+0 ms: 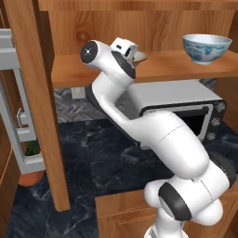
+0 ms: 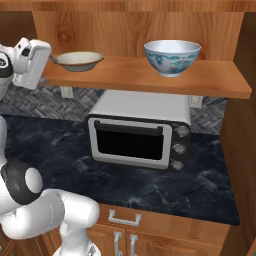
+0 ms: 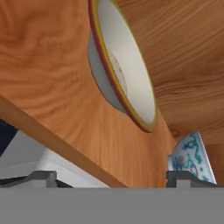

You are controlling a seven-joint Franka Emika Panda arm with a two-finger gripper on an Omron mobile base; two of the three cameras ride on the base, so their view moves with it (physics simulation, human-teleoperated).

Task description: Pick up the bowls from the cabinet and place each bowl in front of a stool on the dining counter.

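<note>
**Desk editor:** Wood-grain everywhere in this one. What was on the cabinet (image 2: pixel 150 75) shelf?

**Photographer:** Two bowls sat on the thick plank. The shallow cream bowl (image 2: pixel 78 60) with the darker rim lay directly ahead of the tool (image 2: pixel 46 67), close to its tips. The deep white bowl with blue patterning (image 2: pixel 172 56) stood farther along the same shelf, well beyond the cream one and apart from it.

**Desk editor:** And the tool itself?

**Photographer:** Its jaws stood wide open and held nothing. In the hand view the two dark fingertips (image 3: pixel 41 177) rose far apart at the bottom, with the cream bowl (image 3: pixel 122 74) between them and farther out, its pale inside turned to the lens. The patterned bowl (image 3: pixel 190 157) peeked in just above one fingertip. I could not tell whether the tips touched the shelf edge.

**Desk editor:** Anything beneath?

**Photographer:** A silver toaster oven (image 2: pixel 137 130) with a dark glass door and three knobs stood below the tool, under the shelf, on a black veined desk (image 2: pixel 60 150). From the left base view the white arm (image 1: pixel 153 130) reached up across the oven (image 1: pixel 186 100) to the shelf, hiding most of the cream bowl (image 1: pixel 139 56), while the patterned bowl (image 1: pixel 206 48) sat clear at the far end.
</note>
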